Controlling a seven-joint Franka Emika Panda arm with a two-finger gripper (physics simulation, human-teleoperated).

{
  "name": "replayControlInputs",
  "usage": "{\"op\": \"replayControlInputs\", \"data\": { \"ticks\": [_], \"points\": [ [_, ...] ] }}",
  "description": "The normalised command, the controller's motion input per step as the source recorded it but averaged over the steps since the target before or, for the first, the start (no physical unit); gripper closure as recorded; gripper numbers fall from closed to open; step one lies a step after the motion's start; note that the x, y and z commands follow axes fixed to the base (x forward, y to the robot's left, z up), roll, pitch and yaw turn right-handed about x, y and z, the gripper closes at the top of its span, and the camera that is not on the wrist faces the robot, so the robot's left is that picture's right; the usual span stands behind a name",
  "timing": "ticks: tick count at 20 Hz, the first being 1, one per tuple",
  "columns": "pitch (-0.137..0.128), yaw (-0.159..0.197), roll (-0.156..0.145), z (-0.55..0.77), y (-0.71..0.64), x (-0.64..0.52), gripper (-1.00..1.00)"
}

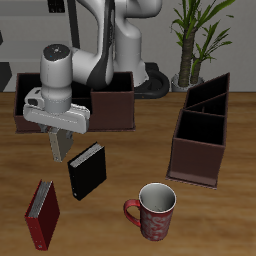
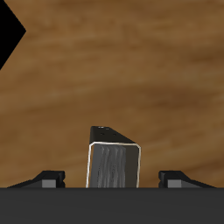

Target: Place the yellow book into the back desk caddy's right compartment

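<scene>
Pincer over the table with the yellow book between its fingers.
Its fingers stand apart with gaps on both sides of the book; whether it is gripped I cannot tell. The cover looks dull grey with pale edges. A black book lies just beside it, and the back desk caddy stands behind.
</scene>
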Motion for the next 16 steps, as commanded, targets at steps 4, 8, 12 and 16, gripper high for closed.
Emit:
{"op": "replayControlInputs", "data": {
  "ticks": [4, 8, 12, 16],
  "points": [
    [-0.004, -0.012, -0.004, 0.09, -0.01, 0.03, 1.0],
    [-0.013, -0.015, 0.007, 0.27, 0.04, 0.08, 1.0],
    [-0.057, 0.006, -0.008, 0.69, 0.06, 0.1, 1.0],
    [-0.036, -0.011, -0.02, 0.66, 0.09, 0.04, 1.0]
  ]
}}
